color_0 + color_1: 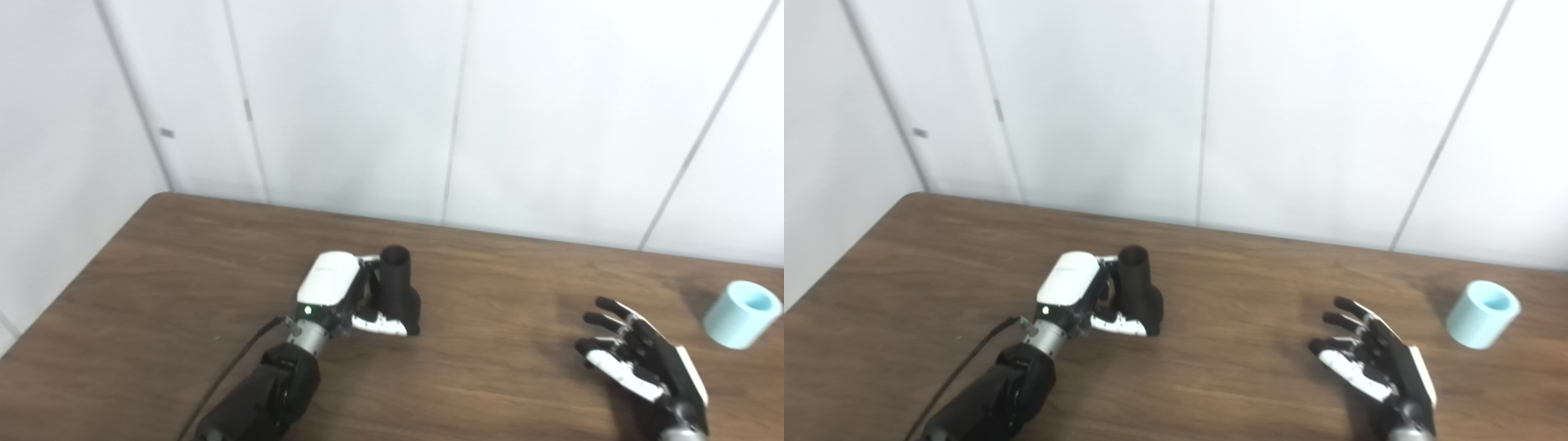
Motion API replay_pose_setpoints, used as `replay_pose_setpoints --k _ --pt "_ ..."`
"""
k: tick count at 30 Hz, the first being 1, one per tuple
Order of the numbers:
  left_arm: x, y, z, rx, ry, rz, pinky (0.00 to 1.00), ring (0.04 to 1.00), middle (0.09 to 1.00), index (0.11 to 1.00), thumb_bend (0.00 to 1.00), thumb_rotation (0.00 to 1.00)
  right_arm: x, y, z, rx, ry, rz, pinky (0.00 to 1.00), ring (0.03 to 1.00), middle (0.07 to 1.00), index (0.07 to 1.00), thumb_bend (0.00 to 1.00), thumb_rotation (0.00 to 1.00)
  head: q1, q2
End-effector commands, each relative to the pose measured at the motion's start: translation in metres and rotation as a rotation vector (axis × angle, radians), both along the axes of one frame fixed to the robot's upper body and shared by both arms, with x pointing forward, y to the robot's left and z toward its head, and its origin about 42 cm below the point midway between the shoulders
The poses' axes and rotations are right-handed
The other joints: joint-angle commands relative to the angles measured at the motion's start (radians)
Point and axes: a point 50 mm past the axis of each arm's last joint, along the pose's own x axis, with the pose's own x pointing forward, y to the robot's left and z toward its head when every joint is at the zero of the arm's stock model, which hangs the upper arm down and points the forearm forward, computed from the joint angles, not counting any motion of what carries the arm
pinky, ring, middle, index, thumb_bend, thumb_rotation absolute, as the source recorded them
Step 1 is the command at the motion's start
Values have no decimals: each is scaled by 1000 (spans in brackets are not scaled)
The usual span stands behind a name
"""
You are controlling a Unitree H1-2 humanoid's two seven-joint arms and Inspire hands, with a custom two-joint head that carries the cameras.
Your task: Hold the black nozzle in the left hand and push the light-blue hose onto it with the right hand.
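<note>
The table (184, 257) is seen in dark brown wood grain, streaked lengthwise. On it, the nozzle (399, 288) is shown matte black. The hose (741, 313) is coloured pale blue. The left hand (346, 294) is white-backed with black fingers and a green light; the right hand (637, 358) is black with white patches.

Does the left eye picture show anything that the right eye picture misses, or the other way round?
Only the left eye view: nothing extra I can make out. Only the right eye view: a little more bare table right of the light-blue hose. Both share the left hand wrapped around the upright black nozzle, and the right hand open, apart from the hose piece that lies to its right.
</note>
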Motion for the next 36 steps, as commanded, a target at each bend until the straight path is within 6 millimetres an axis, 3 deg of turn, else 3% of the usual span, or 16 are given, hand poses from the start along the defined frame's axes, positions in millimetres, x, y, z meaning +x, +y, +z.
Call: replay_pose_setpoints --k 1,7,12,16,17,21,24,25,27,28,31,36 --pt "-15 -24 -17 17 47 -98 266 362 411 501 523 0 8 0 35 -17 -143 15 361 476 654 710 589 129 -5 0" --pt "-23 -52 -31 42 49 -223 245 337 400 497 521 0 7 5 61 47 -217 21 324 457 617 704 571 251 -45 3" --pt "-30 -63 -40 38 57 -284 242 344 400 495 521 0 4 9 78 11 -263 37 333 451 604 702 528 225 -100 16" --pt "-37 -66 -48 82 62 -333 234 340 392 492 520 0 0 3 95 -31 -297 49 340 450 607 692 553 236 -166 21" --pt "-38 -66 -49 99 60 -343 235 337 439 485 525 0 0 1 98 -33 -303 50 337 448 606 688 583 240 -171 20" --pt "-42 -64 -61 162 51 -377 238 343 470 481 528 0 8 -26 114 -101 -366 55 346 458 594 696 684 289 -262 8" --pt "-44 -61 -68 189 67 -387 250 354 472 482 528 0 4 -34 143 -128 -396 47 354 465 603 765 759 325 -331 -9" --pt "-44 -60 -70 195 73 -388 248 353 432 488 524 0 2 -35 154 -139 -407 41 350 466 612 784 767 324 -351 -15" --pt "-43 -58 -73 202 84 -392 241 345 399 494 521 0 0 -42 179 -201 -442 10 349 480 633 798 761 331 -391 -26" --pt "-43 -56 -74 201 92 -396 243 342 435 488 524 0 1 -48 193 -248 -468 -20 354 499 654 799 751 335 -410 -33" --pt "-41 -52 -77 205 106 -394 260 348 469 483 527 0 11 -70 219 -368 -496 -97 380 570 714 804 696 239 -458 -52" --pt "-38 -48 -81 192 116 -387 260 349 474 482 528 0 41 -121 220 -426 -359 -170 522 706 818 828 694 151 -518 -90"
